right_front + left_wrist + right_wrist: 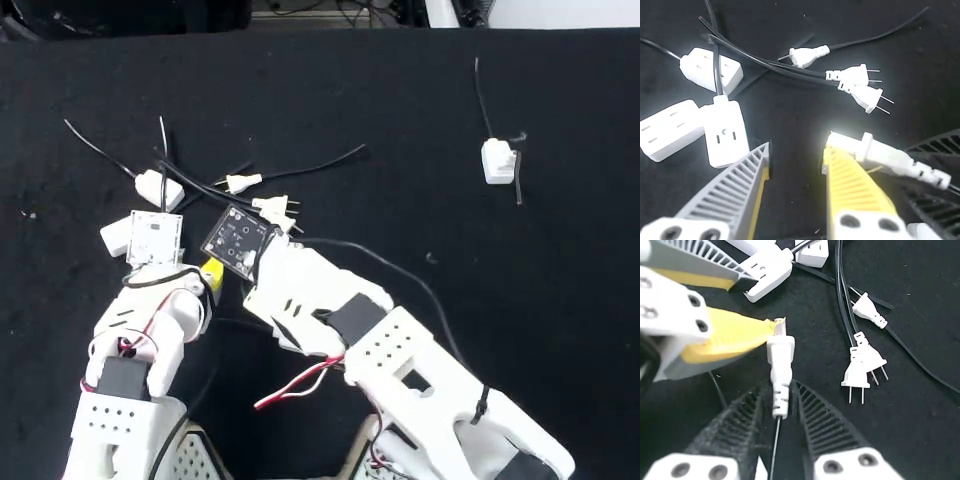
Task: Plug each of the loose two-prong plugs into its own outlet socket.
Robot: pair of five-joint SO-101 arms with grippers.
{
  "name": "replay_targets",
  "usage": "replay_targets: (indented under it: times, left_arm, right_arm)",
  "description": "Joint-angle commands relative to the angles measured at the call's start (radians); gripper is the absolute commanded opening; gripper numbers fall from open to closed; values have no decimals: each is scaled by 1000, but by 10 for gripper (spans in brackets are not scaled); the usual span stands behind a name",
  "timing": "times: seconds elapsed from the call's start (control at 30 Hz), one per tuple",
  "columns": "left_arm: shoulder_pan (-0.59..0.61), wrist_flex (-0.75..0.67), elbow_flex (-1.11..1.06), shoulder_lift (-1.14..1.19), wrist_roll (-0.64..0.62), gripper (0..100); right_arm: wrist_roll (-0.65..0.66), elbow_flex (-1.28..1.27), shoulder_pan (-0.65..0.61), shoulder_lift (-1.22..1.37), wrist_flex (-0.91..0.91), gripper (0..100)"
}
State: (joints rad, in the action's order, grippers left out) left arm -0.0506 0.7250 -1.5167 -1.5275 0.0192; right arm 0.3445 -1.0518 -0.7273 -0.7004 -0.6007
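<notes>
My right gripper has its black fingers shut on a white two-prong plug. The plug's prongs touch the tip of the yellow finger of my left gripper, which stands open with nothing between its fingers. That held plug lies against the yellow finger in the left wrist view. Three white outlet blocks lie just beyond the left gripper. Three loose plugs lie on black cords past them. In the high view both arms meet near the outlet cluster.
A separate white outlet with a short black cord lies far off at the right. Black cords cross over the black table among the plugs and outlets. The arms sit close together, almost touching.
</notes>
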Motion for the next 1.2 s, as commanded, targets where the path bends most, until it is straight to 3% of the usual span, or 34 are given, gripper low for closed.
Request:
replay_targets:
  times: [0.0,0.27,0.37,0.53,0.83,0.93,1.17]
  left_arm:
    - [-18,-6,15,2,9,180]
    - [-8,-3,24,2,9,180]
    - [79,-3,67,0,-3,180]
    - [171,-3,120,0,-143,180]
    - [18,-3,105,0,-144,180]
    - [-36,-11,82,0,-81,180]
    - [-47,-11,38,0,-34,180]
  right_arm:
    - [-9,8,-14,-54,25,11]
    - [-9,2,-14,-54,25,11]
    - [-3,-8,-11,-54,17,11]
    - [-2,-19,-14,-47,26,11]
    - [-2,-21,-14,-47,26,11]
    - [-2,-21,-14,-53,20,11]
    - [-9,-15,-14,-54,18,11]
